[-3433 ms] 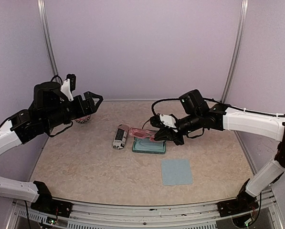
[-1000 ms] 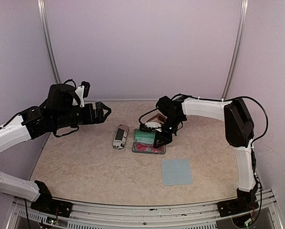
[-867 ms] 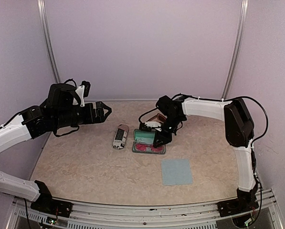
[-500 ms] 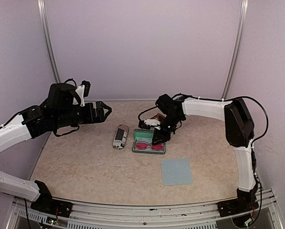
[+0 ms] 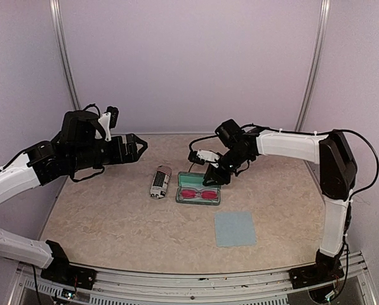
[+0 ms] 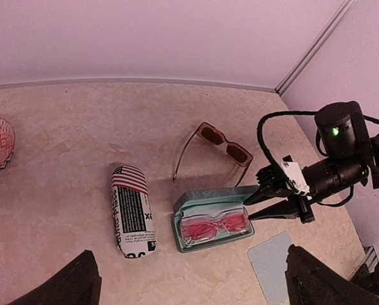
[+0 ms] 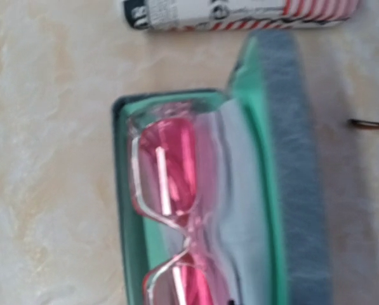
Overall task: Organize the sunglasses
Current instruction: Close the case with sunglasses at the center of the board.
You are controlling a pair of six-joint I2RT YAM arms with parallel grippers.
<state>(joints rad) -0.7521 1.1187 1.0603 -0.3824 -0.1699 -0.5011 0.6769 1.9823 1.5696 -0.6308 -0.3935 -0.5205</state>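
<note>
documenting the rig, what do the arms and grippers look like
White link shells with black joints on the left arm and right arm. The left gripper and right gripper are black, with white wrist brackets, looping black cables; green light on right.

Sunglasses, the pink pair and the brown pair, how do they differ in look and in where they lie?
The pink sunglasses have a thin translucent frame and pink lenses; the brown sunglasses have a thick frame and darker lenses. The pink pair lies in the open teal case; the brown pair lies on the table behind it, both arms unfolded. Both have roughly rectangular lenses.
</note>
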